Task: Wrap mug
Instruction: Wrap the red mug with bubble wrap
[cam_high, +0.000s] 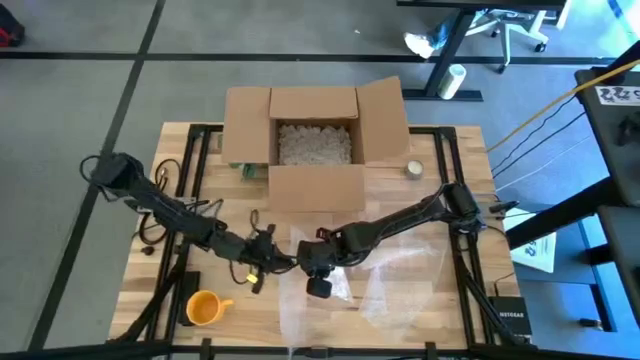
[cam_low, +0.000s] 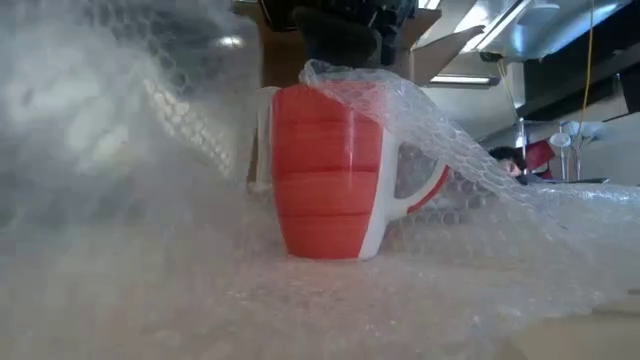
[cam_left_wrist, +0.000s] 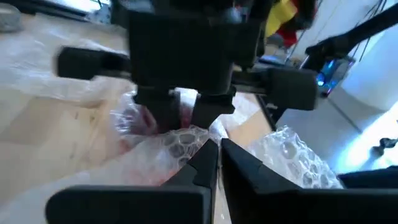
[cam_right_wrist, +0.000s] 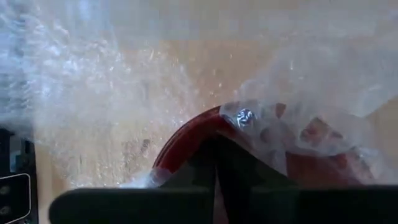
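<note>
Wooden table (cam_high: 420, 300), one, on grey hard floor.

Cardboard box (cam_high: 315, 140), one, flaps open, at the table's far side; pale packing fill inside.

Tape roll (cam_high: 414, 169), one, just right of the box.

Mugs, two. Red mug (cam_low: 335, 175), white handle and white inside, stands upright on bubble wrap (cam_low: 480, 180) near the table's front centre; one flap of the wrap is draped over its rim and down the handle side. Orange mug (cam_high: 205, 308), bare, stands at the front left corner, well apart.

Bubble wrap, one sheet, spread across the front middle and right of the table.

Arms, two, meeting above the red mug. Left gripper (cam_left_wrist: 217, 163): fingers pressed together, pinching an edge of the wrap. Right gripper (cam_right_wrist: 216, 165): fingers pressed together at the mug's wrapped rim.
</note>
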